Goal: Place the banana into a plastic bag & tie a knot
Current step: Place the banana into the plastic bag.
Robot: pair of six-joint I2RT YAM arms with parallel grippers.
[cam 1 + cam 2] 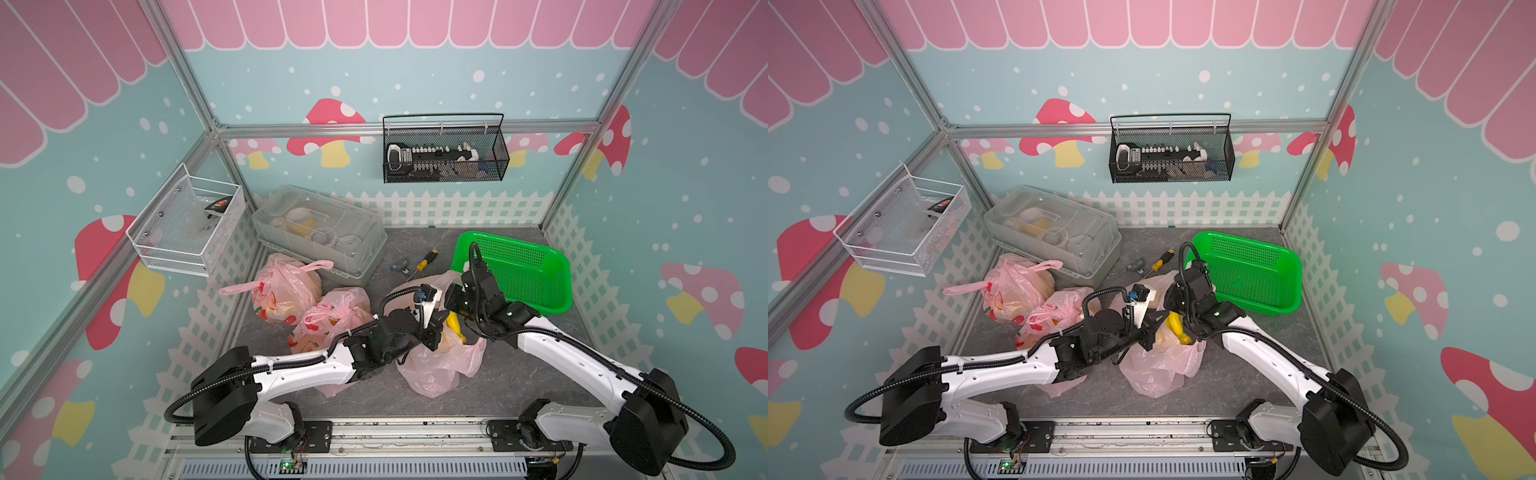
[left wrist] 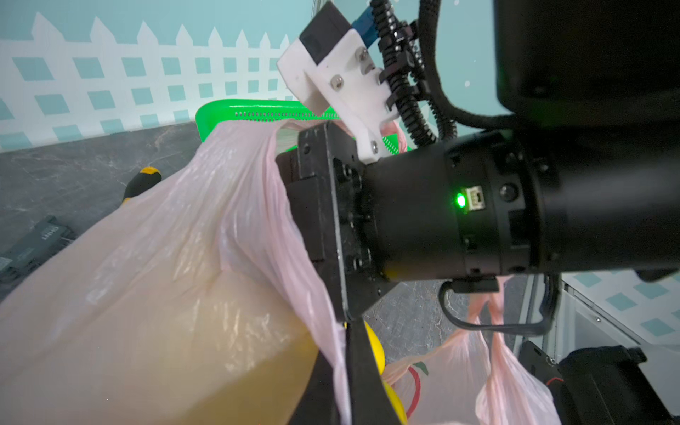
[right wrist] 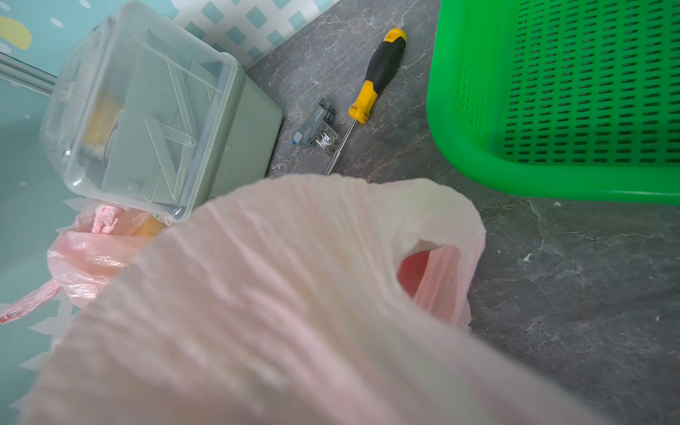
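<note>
Pink bag [image 2: 184,257] w/ banana [image 2: 376,351], prob.

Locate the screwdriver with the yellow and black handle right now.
In both top views the screwdriver lies on the grey tabletop near the back middle, between the small grey relay module on its left and the green plastic basket on its right.

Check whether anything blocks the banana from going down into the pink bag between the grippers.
Nothing visible does. The banana lies in the open mouth of the pink bag. The left gripper and the right gripper are at the bag's rim, beside the banana rather than over it.
</note>
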